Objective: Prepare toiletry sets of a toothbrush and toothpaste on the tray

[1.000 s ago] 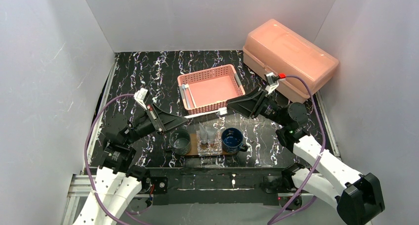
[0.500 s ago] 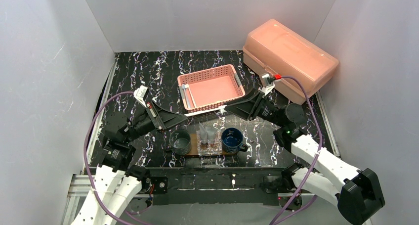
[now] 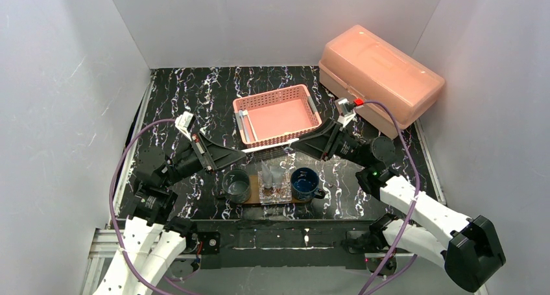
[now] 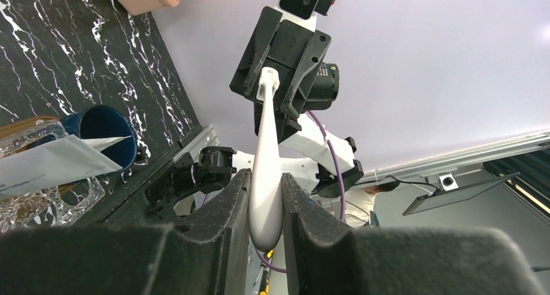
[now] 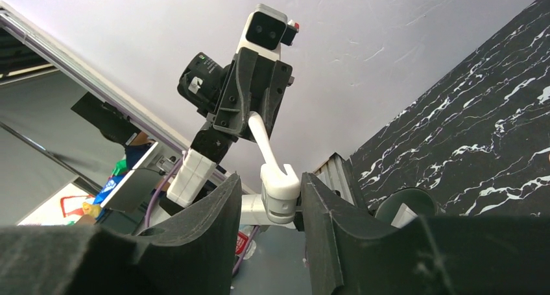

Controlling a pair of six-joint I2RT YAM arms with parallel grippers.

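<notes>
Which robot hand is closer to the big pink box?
Right. The right gripper is left of the salmon box; the left gripper is farther left, at the toothbrush's other end.

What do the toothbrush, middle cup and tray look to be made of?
Toothbrush: smooth, glossy white, likely plastic. Middle cup: clear and faceted, glass or clear acrylic; cannot tell which. Tray: flat, matte brown, probably wood; grain not resolvable.

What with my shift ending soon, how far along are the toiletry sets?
Done: three cups stand on the tray, and the glass cup holds white items. In hand: the left gripper grips one toothbrush above them, and the right gripper is closing around it. Left: dropping it into a cup; the grey cup and blue mug look unfilled.
</notes>
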